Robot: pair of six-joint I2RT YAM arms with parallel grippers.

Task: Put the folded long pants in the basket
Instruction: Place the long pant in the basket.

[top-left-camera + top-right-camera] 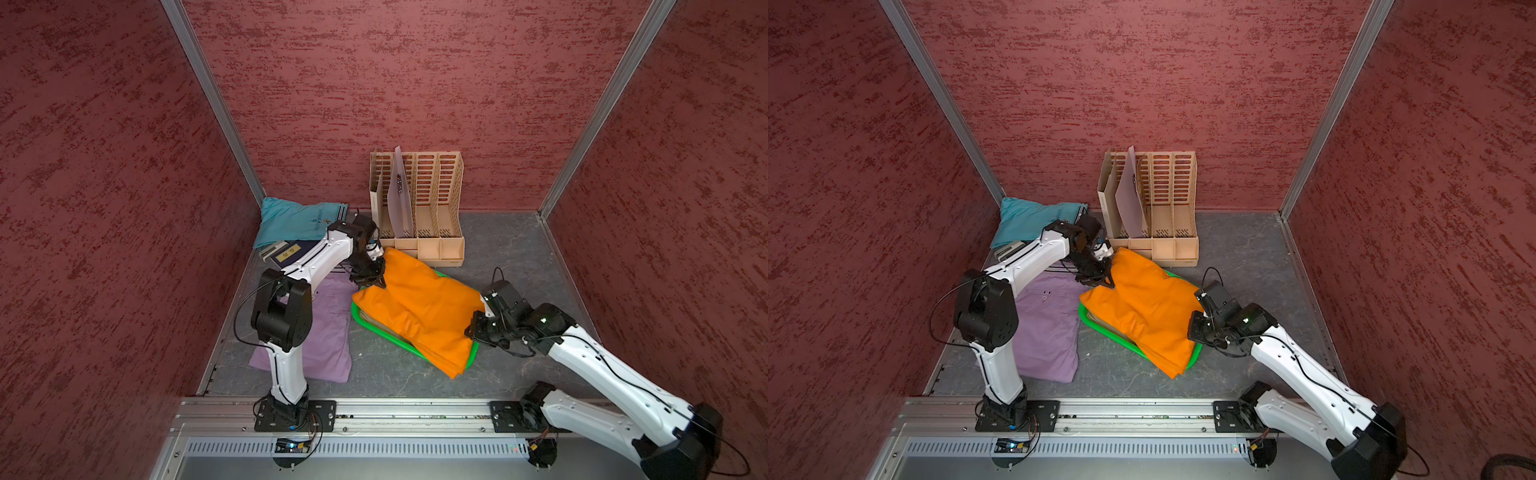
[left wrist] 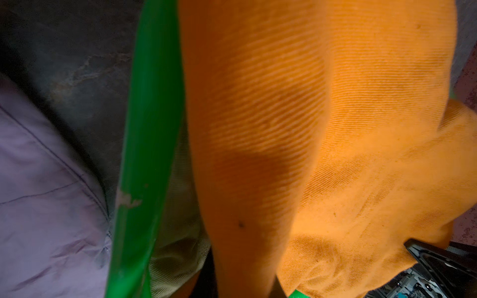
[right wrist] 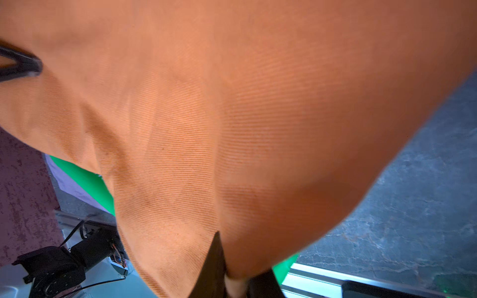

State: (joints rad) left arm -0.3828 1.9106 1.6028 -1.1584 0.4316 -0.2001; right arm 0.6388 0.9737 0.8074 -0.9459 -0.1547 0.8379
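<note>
Turquoise pants (image 1: 291, 218) lie in the far left corner, with a booklet (image 1: 291, 254) at their near edge; its yellow label is too small to read. Lilac pants (image 1: 322, 332) are half hidden by the left arm. The left gripper (image 1: 373, 282) and right gripper (image 1: 473, 330) each pinch the orange pants (image 1: 419, 307), which drape over the basket (image 1: 354, 311) and hide all but its rim and a sliver of khaki pants (image 2: 178, 232). Bare floor lies to the right.

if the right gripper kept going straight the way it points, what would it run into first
The orange pants: the right gripper is shut on their edge and points across them, so it would bunch that cloth first. What lies behind, likely the green basket, is hard to judge for depth.
</note>
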